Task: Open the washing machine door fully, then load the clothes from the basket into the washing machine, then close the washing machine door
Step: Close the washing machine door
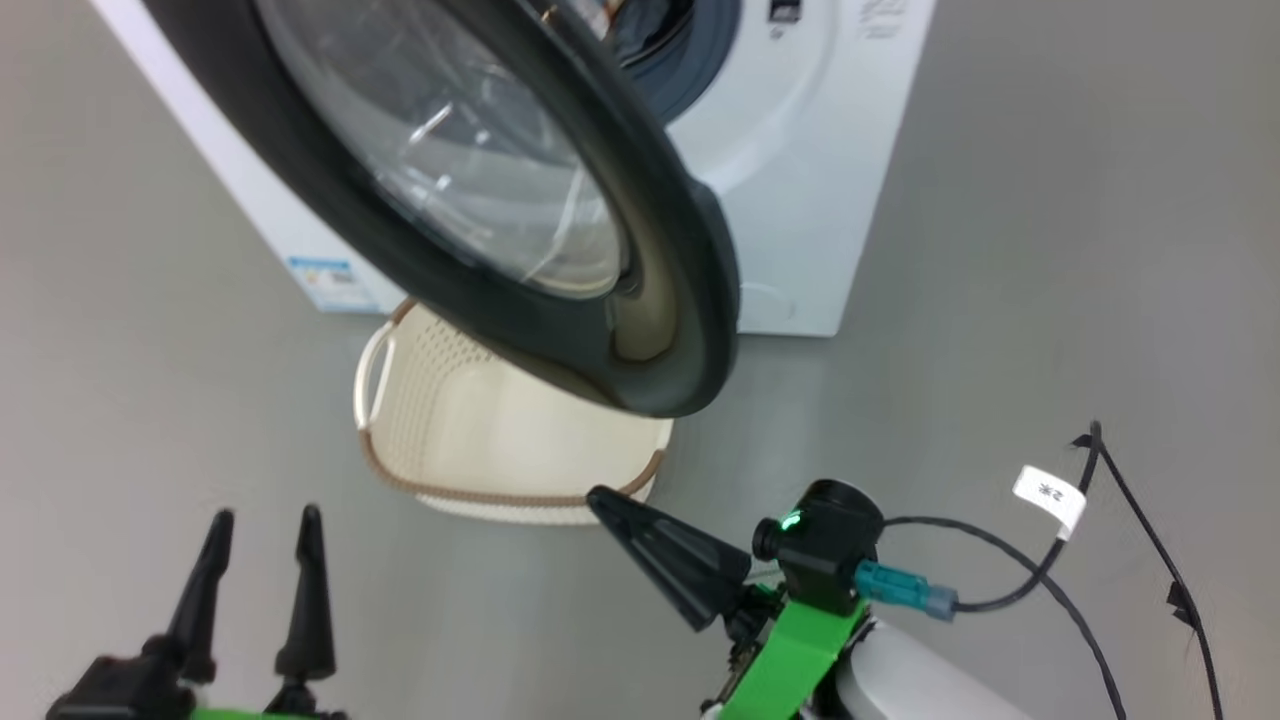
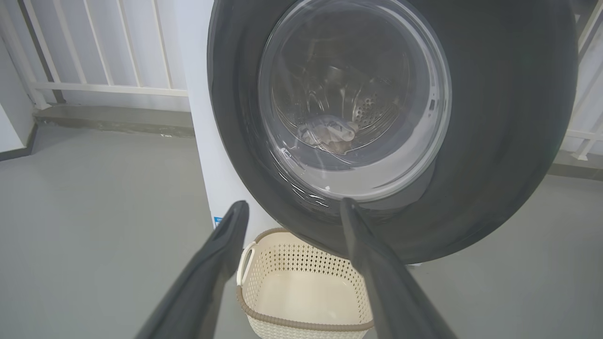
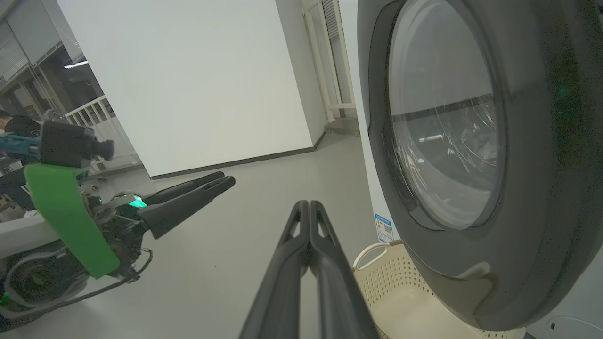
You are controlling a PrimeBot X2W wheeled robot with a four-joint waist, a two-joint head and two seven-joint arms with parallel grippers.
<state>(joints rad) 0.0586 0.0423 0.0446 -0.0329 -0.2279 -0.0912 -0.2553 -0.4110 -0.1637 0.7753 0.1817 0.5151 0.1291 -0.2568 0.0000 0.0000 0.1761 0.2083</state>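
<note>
Large round washing machine door [image 1: 480, 200], glossy black rim around a bulging clear glass bowl: swung out from the big white front-loading washing machine [image 1: 800, 200], partway open. Overhangs the far right part of the small rectangular cream plastic basket [image 1: 500, 497], perforated sides and brown woven-look rim, set on the grey floor [image 1: 150, 350] just before the machine. Bare cream bottom showing inside the basket. Through the door glass, from the left wrist: pale crumpled clothes [image 2: 330, 134] low in the steel drum.

Left gripper [image 1: 266, 515]: dark fingers spread wide, holding nothing, well apart from basket and door. Right gripper [image 1: 605, 500]: fingers pressed together to one point, pinching nothing, tip just beside the basket's near right corner, below the door's lower rim in the head view.

Open floor on both sides of the machine. Black cable [image 1: 1003, 547] with a white tag looping off the right wrist. White railing [image 2: 103, 87] and white wall [image 3: 188, 84] well back.
</note>
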